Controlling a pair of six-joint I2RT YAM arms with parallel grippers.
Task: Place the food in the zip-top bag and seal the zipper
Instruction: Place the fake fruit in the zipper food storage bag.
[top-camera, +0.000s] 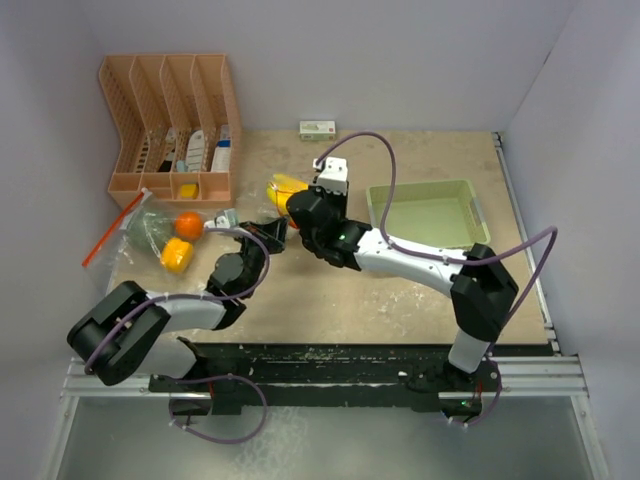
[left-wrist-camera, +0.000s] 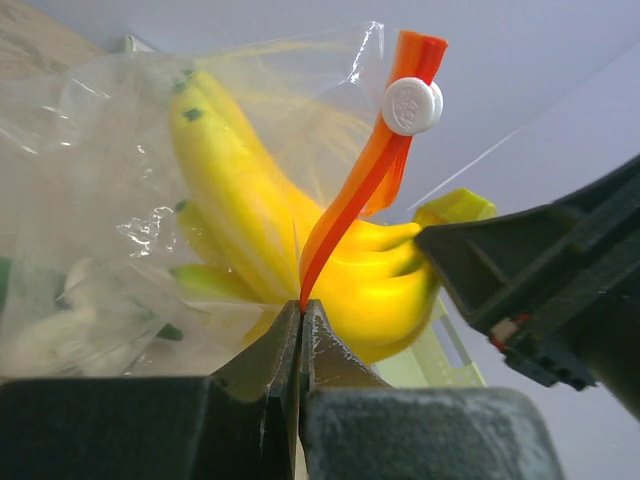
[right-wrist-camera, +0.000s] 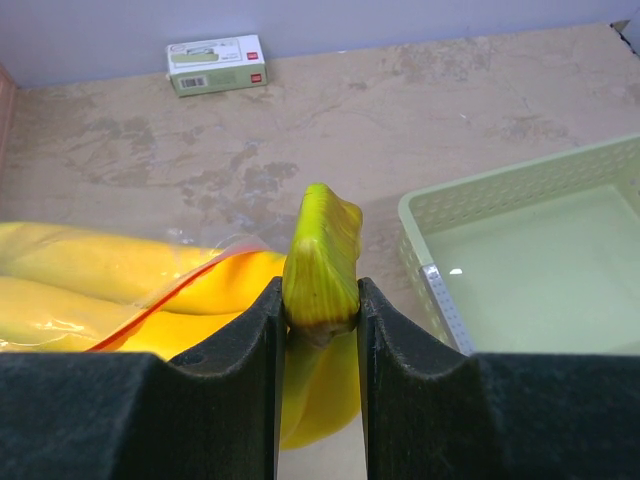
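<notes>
The bunch of yellow bananas (right-wrist-camera: 90, 270) lies partly inside the mouth of the clear zip-top bag (left-wrist-camera: 90, 150). My right gripper (right-wrist-camera: 320, 290) is shut on its green stem (right-wrist-camera: 322, 250). My left gripper (left-wrist-camera: 302, 308) is shut on the bag's orange-red zipper strip (left-wrist-camera: 350, 200), below the white slider (left-wrist-camera: 412, 105). From above, the bananas (top-camera: 285, 188) sit at the right gripper (top-camera: 292, 200), with the left gripper (top-camera: 276, 232) just below them. Further left at a second bag lie an orange (top-camera: 188, 224), a yellow piece (top-camera: 177, 256) and green pieces.
A pale green tray (top-camera: 425, 212) stands right of the grippers, close to the right arm. A pink slotted organizer (top-camera: 170, 125) stands at the back left. A small green and white box (top-camera: 317, 128) lies by the back wall.
</notes>
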